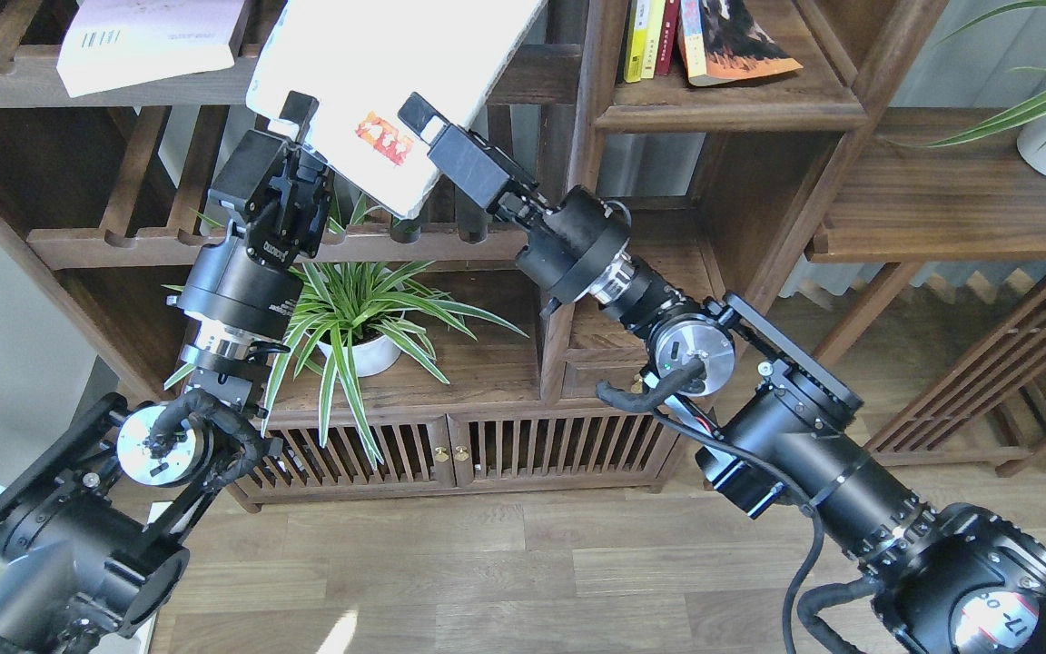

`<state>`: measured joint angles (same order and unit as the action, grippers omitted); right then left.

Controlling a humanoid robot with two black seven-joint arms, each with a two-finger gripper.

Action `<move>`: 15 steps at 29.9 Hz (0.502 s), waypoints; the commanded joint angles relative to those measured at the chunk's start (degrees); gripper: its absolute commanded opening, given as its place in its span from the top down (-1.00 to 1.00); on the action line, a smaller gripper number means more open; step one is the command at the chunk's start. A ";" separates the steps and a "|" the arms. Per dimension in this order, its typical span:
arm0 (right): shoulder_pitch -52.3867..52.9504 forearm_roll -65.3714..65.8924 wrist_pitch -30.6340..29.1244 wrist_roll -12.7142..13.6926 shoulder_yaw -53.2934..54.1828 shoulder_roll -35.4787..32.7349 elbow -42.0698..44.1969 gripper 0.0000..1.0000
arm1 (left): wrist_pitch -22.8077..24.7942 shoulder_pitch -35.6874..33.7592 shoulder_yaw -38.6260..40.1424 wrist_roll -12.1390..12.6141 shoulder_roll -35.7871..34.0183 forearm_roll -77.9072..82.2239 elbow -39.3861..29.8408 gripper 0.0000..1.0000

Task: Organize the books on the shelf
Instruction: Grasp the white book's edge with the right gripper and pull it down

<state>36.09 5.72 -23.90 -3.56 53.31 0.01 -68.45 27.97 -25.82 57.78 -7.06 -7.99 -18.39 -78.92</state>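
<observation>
Two grippers, left and right, clamp the white book tilted between them; pink book lies upper left, red book on the shelf.

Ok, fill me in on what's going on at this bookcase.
Both arms hold the large white book up in front of the bookcase: the left gripper at its lower left corner, the right gripper by its lower right edge. The pale book lies on the upper rack; the red-orange book leans on the shelf.
</observation>
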 commanded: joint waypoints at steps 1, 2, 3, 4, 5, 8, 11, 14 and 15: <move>0.04 -0.01 0.08 0.04 0.04 -0.01 0.15 0.90 | 0.03 0.16 0.76 -0.06 0.08 -0.06 -0.19 -0.74; 0.04 -0.01 0.08 0.05 0.04 -0.01 0.15 0.90 | 0.03 0.16 0.76 -0.06 0.08 -0.07 -0.27 -0.80; 0.04 -0.01 0.08 0.05 0.04 -0.01 0.15 0.90 | 0.03 0.07 0.84 -0.06 0.08 0.02 -0.27 -0.84; 0.04 -0.01 0.08 0.05 0.04 -0.01 0.15 0.90 | 0.03 0.07 0.85 -0.06 0.08 0.02 -0.27 -0.88; 0.04 -0.01 0.08 0.05 0.04 -0.01 0.15 0.90 | 0.03 0.15 0.85 -0.06 0.08 0.02 -0.36 -0.90; -0.23 -0.01 0.08 0.05 0.04 -0.01 0.15 0.90 | 0.03 0.24 1.28 -0.14 -0.01 -0.07 -0.62 -0.92; -1.80 -0.01 -0.71 0.05 0.04 -0.01 -0.46 0.91 | 0.03 1.38 1.55 -0.14 -0.01 -0.07 -0.63 -0.94; -3.47 0.08 -0.71 0.05 -0.04 -0.01 -1.60 0.91 | 0.03 3.05 2.16 -0.06 -0.36 -0.07 -0.63 -0.95; -3.91 0.08 -0.71 0.13 -0.13 -0.01 -1.86 0.91 | 0.03 3.32 2.42 -0.14 -0.36 -0.07 -0.54 -0.95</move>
<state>33.57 5.71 -24.53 -3.51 53.38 0.00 -69.44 28.00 -23.63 59.54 -7.20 -8.18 -18.46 -79.53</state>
